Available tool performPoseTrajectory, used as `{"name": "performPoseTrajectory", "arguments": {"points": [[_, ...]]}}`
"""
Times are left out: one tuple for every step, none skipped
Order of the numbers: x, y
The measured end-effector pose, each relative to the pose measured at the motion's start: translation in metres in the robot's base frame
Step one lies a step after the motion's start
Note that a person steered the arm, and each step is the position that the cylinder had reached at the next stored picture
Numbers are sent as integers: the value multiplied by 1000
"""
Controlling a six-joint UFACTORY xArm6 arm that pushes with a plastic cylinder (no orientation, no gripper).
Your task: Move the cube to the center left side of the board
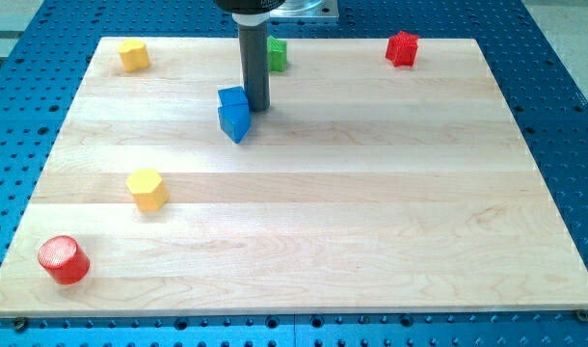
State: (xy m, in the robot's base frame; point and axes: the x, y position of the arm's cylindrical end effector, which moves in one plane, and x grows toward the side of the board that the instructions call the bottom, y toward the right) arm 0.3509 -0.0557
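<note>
Touching the blue cube (234, 113), my tip (257, 106) half hides the green block (277, 54); no pincer shows.

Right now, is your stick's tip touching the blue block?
Touching, as far as the camera view shows: my tip sits against the blue block at its upper right edge, with no wood visible between them.

Looks like a lab from here: wooden board (304, 222) sitting on a blue perforated bench (564, 116).
</note>
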Motion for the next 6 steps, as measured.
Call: {"name": "performPoseTrajectory", "arguments": {"points": [[26, -81], [35, -80], [35, -80], [25, -80], [17, -89], [29, -111]]}}
